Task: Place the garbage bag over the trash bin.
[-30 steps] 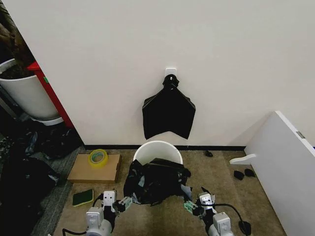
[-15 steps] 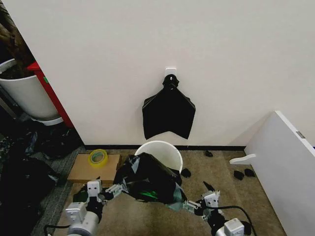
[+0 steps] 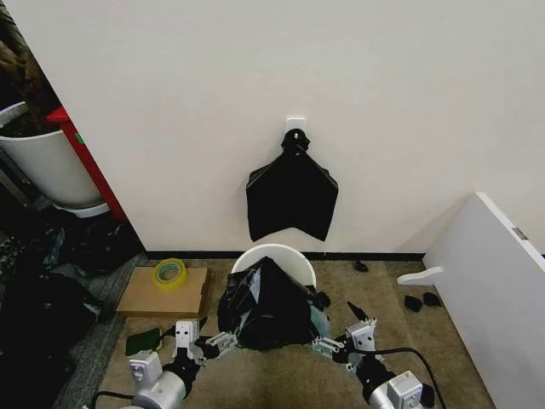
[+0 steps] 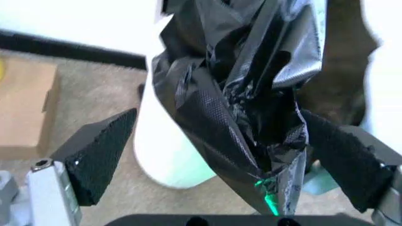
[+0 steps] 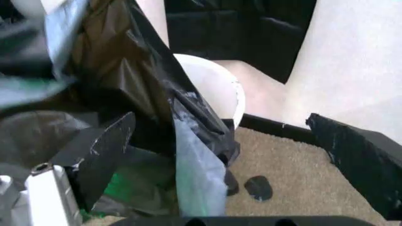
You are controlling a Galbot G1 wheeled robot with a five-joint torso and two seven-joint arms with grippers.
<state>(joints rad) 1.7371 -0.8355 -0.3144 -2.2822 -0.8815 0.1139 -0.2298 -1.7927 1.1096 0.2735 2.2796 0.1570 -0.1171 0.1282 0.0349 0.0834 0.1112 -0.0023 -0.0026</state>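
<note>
The crinkly black garbage bag [image 3: 268,302] rises in a peaked heap against the front of the white trash bin [image 3: 272,254], hiding the bin's near rim. My left gripper [image 3: 219,342] is at the bag's lower left edge and my right gripper [image 3: 326,345] at its lower right. In the left wrist view the fingers [image 4: 100,155] stand wide apart, with the bag [image 4: 238,84] hanging between them in front of the bin [image 4: 169,155]. In the right wrist view the right gripper [image 5: 220,120] is also open; the bag [image 5: 125,70] lies against one finger and the bin [image 5: 213,89] stands behind.
A flat black bag bundle [image 3: 292,192] hangs from a wall hook above the bin. Cardboard [image 3: 162,294] with a yellow tape roll [image 3: 169,273] and a green sponge [image 3: 140,342] lie to the left. A white plant pot [image 3: 43,166] stands far left and a white panel [image 3: 494,290] at right.
The bag was stretched wide and low half a second ago; now it is bunched into a narrower, taller peak. The left gripper has moved inward towards the right one.
</note>
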